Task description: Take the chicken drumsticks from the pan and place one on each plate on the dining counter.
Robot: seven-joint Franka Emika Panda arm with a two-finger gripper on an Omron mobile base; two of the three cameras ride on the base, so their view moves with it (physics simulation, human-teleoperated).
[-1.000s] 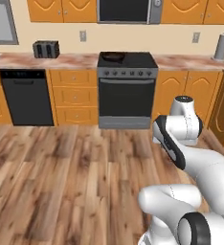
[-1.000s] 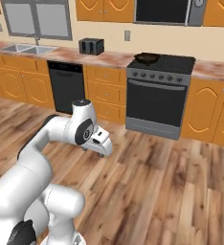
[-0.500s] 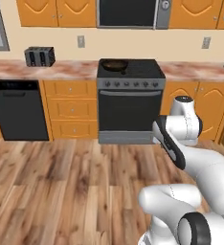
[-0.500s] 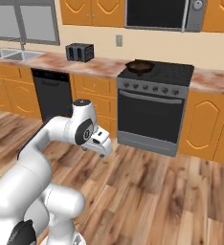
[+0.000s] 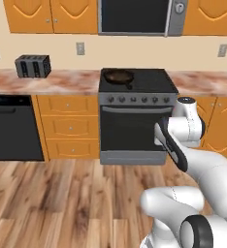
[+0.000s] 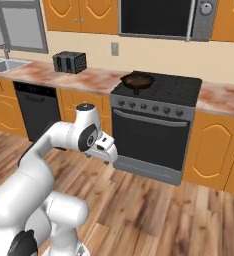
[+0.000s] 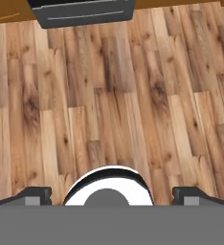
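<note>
Pan: we see the pan (image 5: 118,76) (image 6: 137,79) on the back-left burner of the black stove (image 5: 137,80) (image 6: 161,90), handle toward the front.
Drumsticks: brownish contents in the pan, too blurred for us to count.
Gripper: our gripper (image 7: 112,194) points down at the wooden floor (image 7: 114,95), its 2 fingertips (image 7: 35,194) spread wide, nothing between them.
Arm: folded in front of the oven door (image 5: 130,127), well apart from the pan.
Nearby: toaster (image 5: 33,66) (image 6: 69,61) on the marbled worktop (image 5: 62,82), left of the stove.

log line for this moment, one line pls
phase: facing stove | gripper: open, empty, over wood floor | pan: on stove | drumsticks: cannot tell
</note>
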